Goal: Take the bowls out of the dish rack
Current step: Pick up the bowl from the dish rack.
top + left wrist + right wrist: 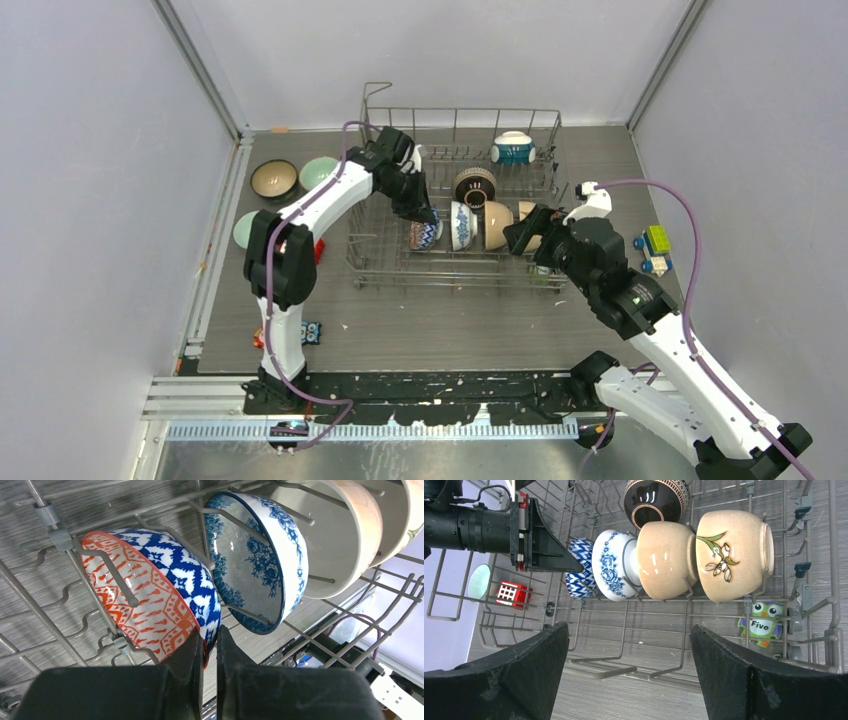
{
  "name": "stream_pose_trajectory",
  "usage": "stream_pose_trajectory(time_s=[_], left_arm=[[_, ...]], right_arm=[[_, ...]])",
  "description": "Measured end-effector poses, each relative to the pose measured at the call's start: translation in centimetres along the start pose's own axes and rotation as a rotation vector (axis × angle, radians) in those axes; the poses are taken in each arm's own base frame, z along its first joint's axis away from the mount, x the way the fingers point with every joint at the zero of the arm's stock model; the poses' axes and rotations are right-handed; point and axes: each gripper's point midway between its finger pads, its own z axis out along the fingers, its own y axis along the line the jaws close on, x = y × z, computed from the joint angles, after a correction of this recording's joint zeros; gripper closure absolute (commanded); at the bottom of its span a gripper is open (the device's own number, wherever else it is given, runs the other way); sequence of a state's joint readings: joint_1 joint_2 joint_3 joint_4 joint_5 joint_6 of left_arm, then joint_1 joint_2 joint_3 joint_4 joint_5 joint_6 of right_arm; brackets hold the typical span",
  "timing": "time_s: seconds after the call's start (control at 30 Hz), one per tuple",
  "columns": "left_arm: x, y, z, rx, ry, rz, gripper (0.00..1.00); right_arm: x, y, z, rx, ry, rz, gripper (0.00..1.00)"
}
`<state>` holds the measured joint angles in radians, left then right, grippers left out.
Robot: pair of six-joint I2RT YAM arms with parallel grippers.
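The grey wire dish rack (456, 112) stands mid-table with several bowls on edge between its tines. My left gripper (421, 213) (210, 642) reaches in from the left and is shut on the rim of the orange-and-blue patterned bowl (424, 236) (150, 595) (579, 570). To its right stand a blue-and-white floral bowl (461, 225) (255, 560) (611, 565), then two cream bowls (497, 225) (664, 560). A dark brown bowl (475, 185) and a teal-and-white bowl (512, 148) sit further back. My right gripper (525, 238) (629, 650) hangs open at the rack's right side, holding nothing.
Three bowls rest on the table left of the rack: a brown-rimmed one (273, 179) and two pale green ones (318, 172) (245, 228). Toy blocks (655, 243) lie right of the rack, an owl figure (760, 622) beside it, a red block (320, 250) to the left. Walls close in on three sides.
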<state>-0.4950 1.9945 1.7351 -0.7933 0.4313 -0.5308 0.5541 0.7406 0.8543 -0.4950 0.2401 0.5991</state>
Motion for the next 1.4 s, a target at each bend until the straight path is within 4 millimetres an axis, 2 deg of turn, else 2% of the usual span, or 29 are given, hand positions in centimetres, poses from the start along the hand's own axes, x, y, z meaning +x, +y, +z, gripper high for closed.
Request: stream_pose_trajectory(time_s=[0.57, 0.97, 1.4], left_arm=[[-0.6, 0.2, -0.8, 0.122, -0.027, -0.052, 1.0], [-1.5, -0.4, -2.5, 0.23, -0.053, -0.133, 1.0], [-1.8, -0.4, -3.1, 0.243, -0.083, -0.162, 1.0]], right_arm=[[0.0, 0.0, 0.0, 0.001, -0.002, 0.0, 0.06], [-0.1, 0.0, -0.1, -0.001, -0.005, 0.001, 0.06], [-0.2, 0.0, -0.4, -0.004, -0.011, 0.001, 0.06]])
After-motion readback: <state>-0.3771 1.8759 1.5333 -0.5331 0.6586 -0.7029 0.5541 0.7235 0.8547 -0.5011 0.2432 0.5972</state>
